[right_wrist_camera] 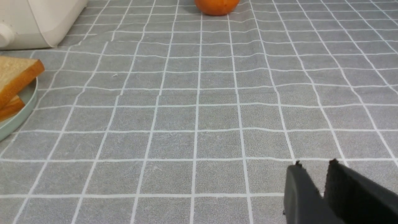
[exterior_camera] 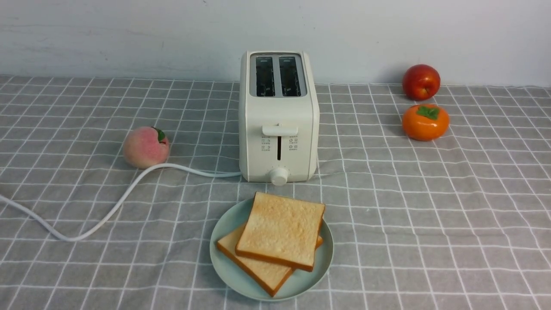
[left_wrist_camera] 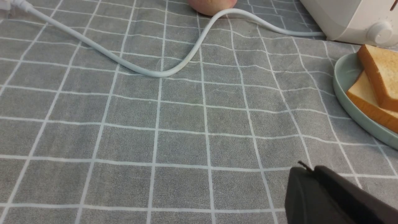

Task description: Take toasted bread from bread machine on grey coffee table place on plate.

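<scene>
Two slices of toasted bread lie stacked on the plate (exterior_camera: 228, 224) in front of the bread machine (exterior_camera: 279, 116): the upper slice (exterior_camera: 280, 234) overlaps the lower one (exterior_camera: 262, 269). Both toaster slots are dark and empty. All stand on the grey coffee table (exterior_camera: 430, 215). Neither gripper shows in the front view. In the left wrist view my left gripper (left_wrist_camera: 311, 169) is shut and empty, low over bare cloth left of the plate (left_wrist_camera: 345, 74) and toast (left_wrist_camera: 382, 71). In the right wrist view my right gripper (right_wrist_camera: 315, 165) is empty, its tips a narrow gap apart, right of the plate (right_wrist_camera: 18, 115).
A peach (exterior_camera: 145, 147) lies left of the toaster, with the white cord (exterior_camera: 120, 198) curving past it to the left edge. A red apple (exterior_camera: 421, 82) and an orange persimmon (exterior_camera: 425, 122) sit at the back right. A white wall stands behind.
</scene>
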Robot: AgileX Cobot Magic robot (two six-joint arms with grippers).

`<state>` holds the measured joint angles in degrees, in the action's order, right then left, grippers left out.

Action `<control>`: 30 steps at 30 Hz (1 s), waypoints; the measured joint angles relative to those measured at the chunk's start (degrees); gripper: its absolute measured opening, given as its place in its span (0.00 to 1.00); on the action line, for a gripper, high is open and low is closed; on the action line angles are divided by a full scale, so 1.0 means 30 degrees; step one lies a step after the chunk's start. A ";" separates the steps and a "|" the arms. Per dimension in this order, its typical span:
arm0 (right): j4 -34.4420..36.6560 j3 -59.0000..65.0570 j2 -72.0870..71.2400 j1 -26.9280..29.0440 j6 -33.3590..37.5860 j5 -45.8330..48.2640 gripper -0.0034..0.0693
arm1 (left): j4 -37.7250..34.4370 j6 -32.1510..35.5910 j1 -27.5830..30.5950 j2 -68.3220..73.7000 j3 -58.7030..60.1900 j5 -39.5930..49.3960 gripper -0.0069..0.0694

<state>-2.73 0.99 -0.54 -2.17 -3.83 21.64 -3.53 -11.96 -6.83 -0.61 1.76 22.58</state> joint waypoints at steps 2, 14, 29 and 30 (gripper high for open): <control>-0.0023 0.0000 0.0000 0.0000 0.0000 0.0040 0.24 | 0.0000 0.0000 0.0000 0.0000 0.0000 0.0000 0.11; -0.0023 -0.0014 0.0000 0.0000 0.0000 0.0040 0.25 | 0.0021 0.0000 0.0000 0.0000 0.0000 0.0000 0.12; -0.0023 -0.0014 0.0000 0.0000 0.0000 0.0040 0.25 | 0.0039 0.0000 0.0000 0.0000 0.0000 0.0000 0.14; -0.0023 -0.0014 0.0000 0.0000 0.0000 0.0040 0.25 | 0.0039 0.0000 0.0000 0.0000 0.0000 0.0000 0.14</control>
<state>-2.80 0.95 -0.54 -2.17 -3.83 21.77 -3.41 -11.96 -6.83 -0.61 1.76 22.58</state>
